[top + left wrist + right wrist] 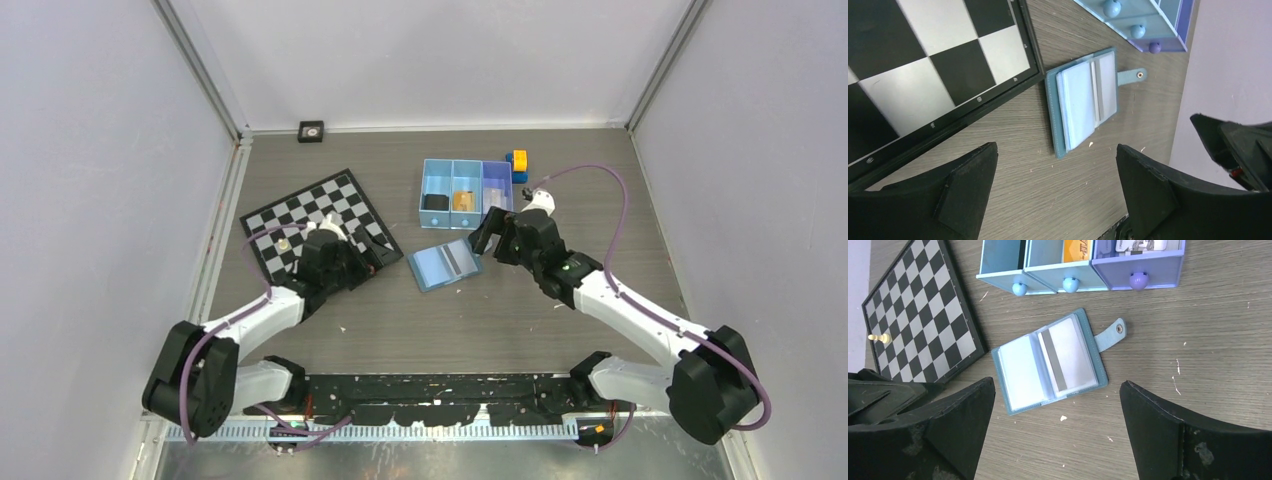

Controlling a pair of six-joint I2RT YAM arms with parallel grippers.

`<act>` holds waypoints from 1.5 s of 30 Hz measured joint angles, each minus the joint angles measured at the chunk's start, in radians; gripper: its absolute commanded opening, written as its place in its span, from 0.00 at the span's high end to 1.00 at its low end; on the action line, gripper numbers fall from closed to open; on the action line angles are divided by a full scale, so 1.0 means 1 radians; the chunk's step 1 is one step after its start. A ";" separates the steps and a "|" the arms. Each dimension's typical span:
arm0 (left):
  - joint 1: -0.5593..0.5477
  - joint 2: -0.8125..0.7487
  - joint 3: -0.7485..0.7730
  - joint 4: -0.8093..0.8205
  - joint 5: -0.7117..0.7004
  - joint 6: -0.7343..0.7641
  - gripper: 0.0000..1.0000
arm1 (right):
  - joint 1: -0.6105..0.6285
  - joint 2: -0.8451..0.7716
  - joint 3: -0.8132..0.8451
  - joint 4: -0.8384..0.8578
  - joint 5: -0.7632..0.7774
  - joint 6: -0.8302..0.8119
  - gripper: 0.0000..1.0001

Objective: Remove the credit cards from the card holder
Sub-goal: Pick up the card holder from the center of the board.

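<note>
The blue card holder (445, 265) lies open and flat on the table between my two grippers, snap tab (1112, 335) pointing right. Its pale pockets face up (1083, 105), and the right pocket holds a whitish card with a grey stripe (1060, 357). A tan card (1076, 249) lies in the tray's middle compartment and a pale card (1140, 245) in the purple one. My left gripper (375, 248) hovers open and empty just left of the holder (1055, 150). My right gripper (490, 235) hovers open and empty at its right edge (1057, 384).
A three-compartment blue and purple tray (423, 195) stands just behind the holder, with a black item (434, 201) in its left bin. A chessboard (315, 225) with a small pale pawn (882, 338) lies left. Yellow-and-blue blocks (518, 165) sit beside the tray.
</note>
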 measured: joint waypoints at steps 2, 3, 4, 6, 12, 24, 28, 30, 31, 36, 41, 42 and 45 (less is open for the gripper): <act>-0.006 0.025 0.000 0.036 0.025 0.016 0.13 | 0.000 0.013 0.000 0.007 0.000 0.000 0.03; -0.014 0.044 0.000 0.055 0.031 0.023 0.14 | -0.002 0.030 0.000 0.010 -0.002 0.000 0.04; -0.023 0.064 0.000 0.067 0.032 0.028 0.15 | -0.002 0.047 0.000 0.011 -0.004 0.000 0.05; -0.060 0.127 0.009 0.088 0.031 0.046 0.18 | -0.008 0.093 0.000 0.019 -0.021 0.003 0.07; -0.115 0.293 0.080 0.110 0.085 0.067 0.18 | -0.014 0.201 0.000 0.047 -0.064 0.010 0.13; -0.116 0.489 0.192 0.221 0.223 0.041 0.29 | -0.015 0.391 0.038 0.095 -0.078 0.024 0.17; -0.126 0.510 0.201 0.247 0.234 0.040 0.31 | -0.015 0.418 0.059 0.102 -0.059 0.020 0.18; -0.134 0.525 0.209 0.257 0.240 0.040 0.34 | -0.015 0.439 0.073 0.106 -0.053 0.017 0.18; -0.138 0.536 0.218 0.259 0.243 0.040 0.36 | -0.015 0.453 0.082 0.106 -0.052 0.017 0.19; -0.156 0.585 0.262 0.269 0.256 0.043 0.39 | -0.023 0.489 0.097 0.117 -0.063 0.015 0.25; -0.161 0.593 0.268 0.272 0.256 0.048 0.39 | -0.026 0.504 0.100 0.141 -0.091 0.023 0.33; -0.161 0.592 0.268 0.272 0.256 0.050 0.39 | -0.026 0.506 0.100 0.145 -0.098 0.023 0.33; -0.162 0.592 0.268 0.271 0.255 0.057 0.45 | -0.026 0.509 0.100 0.151 -0.121 0.027 0.34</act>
